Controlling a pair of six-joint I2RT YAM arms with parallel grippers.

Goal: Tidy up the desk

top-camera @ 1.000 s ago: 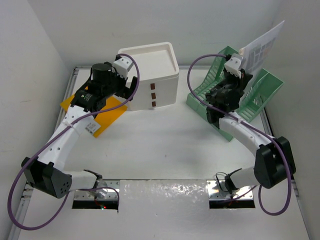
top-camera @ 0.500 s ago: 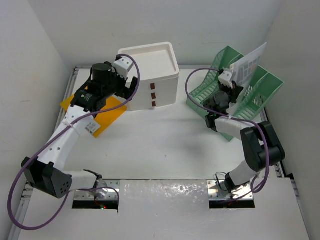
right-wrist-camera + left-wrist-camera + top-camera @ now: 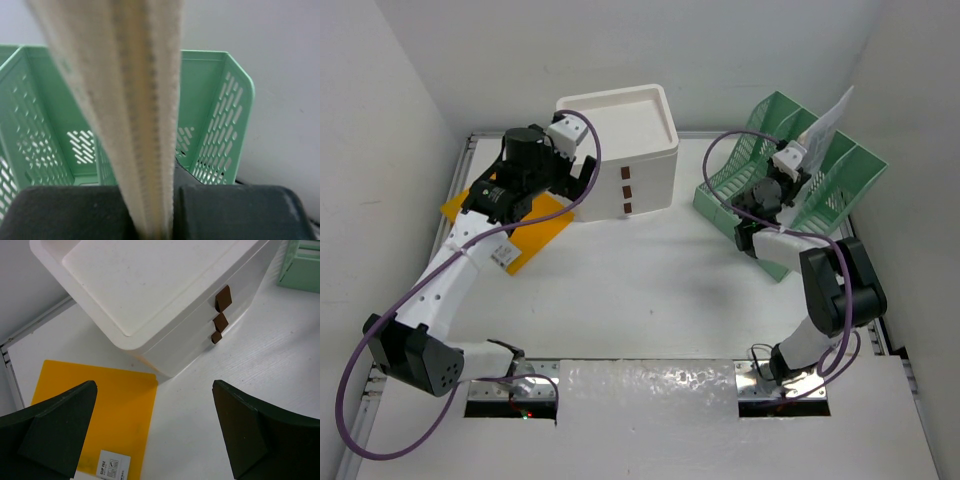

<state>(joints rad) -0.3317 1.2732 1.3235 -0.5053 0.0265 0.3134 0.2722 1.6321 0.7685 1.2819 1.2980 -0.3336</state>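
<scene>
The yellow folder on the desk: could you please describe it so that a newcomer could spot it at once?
Find the white box with three brown squares on its front at the back of the desk. On the tabletop just left of it lies the yellow folder, flat. It is the only bright orange-yellow thing there, with a small white label near one edge.

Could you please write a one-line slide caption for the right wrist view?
Right end effector shut on a sheaf of paper, held edge-on before the green mesh file rack.
</scene>
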